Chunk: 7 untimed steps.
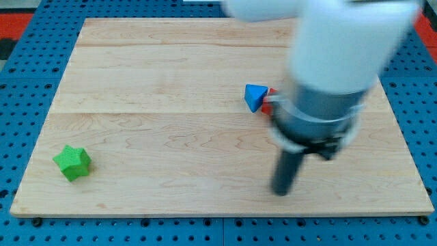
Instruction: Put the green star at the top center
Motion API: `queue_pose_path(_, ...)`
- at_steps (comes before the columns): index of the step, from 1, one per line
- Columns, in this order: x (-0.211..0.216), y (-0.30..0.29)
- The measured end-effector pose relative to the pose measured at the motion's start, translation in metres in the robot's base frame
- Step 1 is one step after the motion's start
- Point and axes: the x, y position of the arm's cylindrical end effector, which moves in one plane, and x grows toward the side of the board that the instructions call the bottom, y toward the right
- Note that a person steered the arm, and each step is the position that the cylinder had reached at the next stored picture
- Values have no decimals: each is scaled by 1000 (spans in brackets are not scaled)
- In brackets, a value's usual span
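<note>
Tip (280, 190): seen low on the wooden board (171, 75), right of centre; nothing touched, no jaws fitted.
Green star (72, 162): placed far left, near bottom edge.
Blue triangle (255, 97): set against a partly hidden red block (268, 102).

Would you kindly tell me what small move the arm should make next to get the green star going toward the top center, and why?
Probably slide my tip toward the view's left along the bottom edge, to get below the green star. The star sits at the board's bottom left, far from my tip, which is at the lower right, below the blue triangle and a partly hidden red block. From beneath, it could push the star up and rightward.
</note>
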Motion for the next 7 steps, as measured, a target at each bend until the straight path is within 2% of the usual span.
queue_pose_path(2, 10, -218)
queue_pose_path(3, 2, -296)
queue_pose_path(4, -56, -286)
queue_pose_path(5, -64, -226)
queue_pose_path(6, -58, -210)
queue_pose_path(7, -83, -159)
